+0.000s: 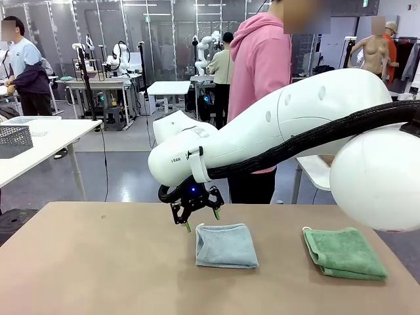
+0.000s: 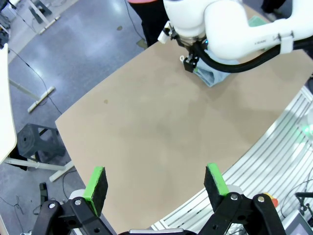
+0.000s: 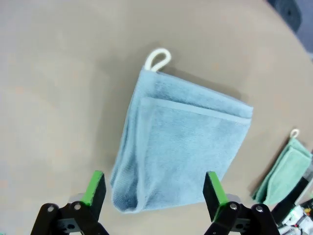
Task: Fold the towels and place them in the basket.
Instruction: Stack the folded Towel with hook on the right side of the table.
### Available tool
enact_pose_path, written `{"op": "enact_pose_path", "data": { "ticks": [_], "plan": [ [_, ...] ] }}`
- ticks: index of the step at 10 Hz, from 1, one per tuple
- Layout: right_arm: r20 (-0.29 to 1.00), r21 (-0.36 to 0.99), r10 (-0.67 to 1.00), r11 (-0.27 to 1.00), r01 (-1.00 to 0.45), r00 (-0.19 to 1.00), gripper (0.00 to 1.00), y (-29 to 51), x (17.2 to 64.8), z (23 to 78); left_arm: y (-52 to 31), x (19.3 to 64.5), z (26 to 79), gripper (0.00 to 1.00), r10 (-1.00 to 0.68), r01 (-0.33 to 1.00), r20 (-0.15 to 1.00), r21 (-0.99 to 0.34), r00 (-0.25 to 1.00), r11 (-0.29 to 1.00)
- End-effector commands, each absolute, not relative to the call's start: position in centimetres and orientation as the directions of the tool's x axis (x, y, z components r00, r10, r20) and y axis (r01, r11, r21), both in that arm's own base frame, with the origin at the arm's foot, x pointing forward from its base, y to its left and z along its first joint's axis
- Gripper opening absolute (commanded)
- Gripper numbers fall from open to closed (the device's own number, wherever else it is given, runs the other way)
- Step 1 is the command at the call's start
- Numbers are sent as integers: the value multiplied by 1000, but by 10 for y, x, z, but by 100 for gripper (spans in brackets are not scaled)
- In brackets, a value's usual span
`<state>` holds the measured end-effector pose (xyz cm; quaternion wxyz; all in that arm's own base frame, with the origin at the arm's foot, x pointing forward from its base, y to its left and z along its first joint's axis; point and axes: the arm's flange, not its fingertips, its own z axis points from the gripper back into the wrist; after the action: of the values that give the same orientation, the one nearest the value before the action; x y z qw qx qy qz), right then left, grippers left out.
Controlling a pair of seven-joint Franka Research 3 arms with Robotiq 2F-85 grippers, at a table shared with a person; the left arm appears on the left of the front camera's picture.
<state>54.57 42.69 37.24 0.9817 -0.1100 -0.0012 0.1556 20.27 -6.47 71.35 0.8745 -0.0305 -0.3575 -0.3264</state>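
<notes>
Right gripper spread wide, empty, hovering just above the folded grey-blue towel on the table (green towel lies folded well apart). Pick-up step, likely; next calls for descending and pinching an edge. Left gripper also spread, idle.

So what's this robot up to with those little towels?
The right gripper hangs open just above the near-left edge of a folded grey-blue towel on the table, holding nothing. A folded green towel lies apart to its right. The left gripper is open too, hovering over bare tabletop. A person in a pink hoodie stands at the far side, not touching anything.
</notes>
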Motion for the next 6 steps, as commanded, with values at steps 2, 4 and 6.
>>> {"op": "enact_pose_path", "data": {
  "ticks": [2,4,6],
  "plan": [
    [146,17,390,918,-396,909,100,383,485,460,-64,203,713,100,-557,599,642,184,528,779],
    [226,131,328,923,-362,917,100,332,460,485,-64,203,713,100,-557,599,642,184,528,779],
    [244,276,244,910,-308,939,100,276,452,482,-64,203,713,100,-557,599,642,184,528,779]
  ]
}}
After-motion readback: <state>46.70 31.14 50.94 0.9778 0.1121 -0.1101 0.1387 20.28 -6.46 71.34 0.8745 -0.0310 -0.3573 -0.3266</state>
